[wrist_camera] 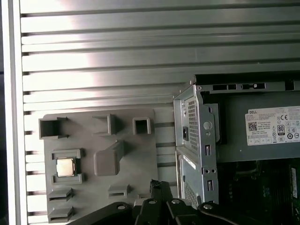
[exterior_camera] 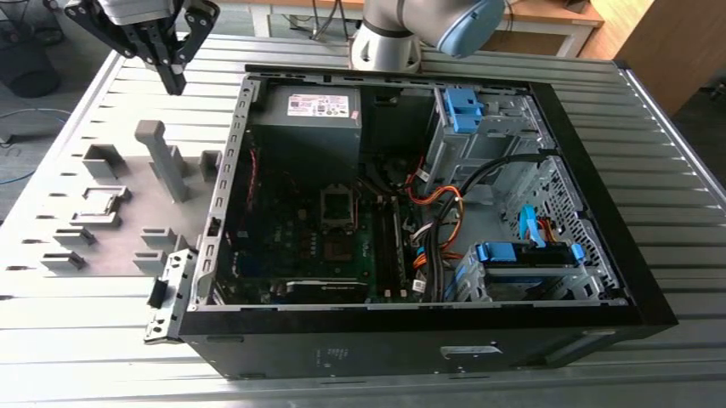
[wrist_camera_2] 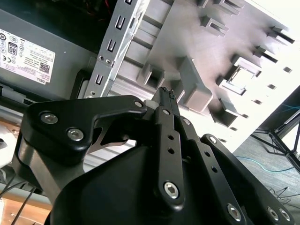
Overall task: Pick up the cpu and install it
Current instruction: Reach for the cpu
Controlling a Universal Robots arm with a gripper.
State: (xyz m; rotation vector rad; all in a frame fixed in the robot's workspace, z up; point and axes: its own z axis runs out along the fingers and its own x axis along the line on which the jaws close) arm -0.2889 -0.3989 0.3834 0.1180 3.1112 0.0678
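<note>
The claw (exterior_camera: 175, 83) is hanging above the ribbed tabletop (exterior_camera: 635, 127), near the far corner of the open computer case (exterior_camera: 545, 340). Its fingertips are pressing together, so it is narrow and is carrying nothing, as both wrist views are showing too. The cpu (exterior_camera: 100, 202) is lying flat in a square holder on the grey plate (exterior_camera: 68, 255), at the exterior view's left of the case. It is sitting well apart from the claw.
</note>
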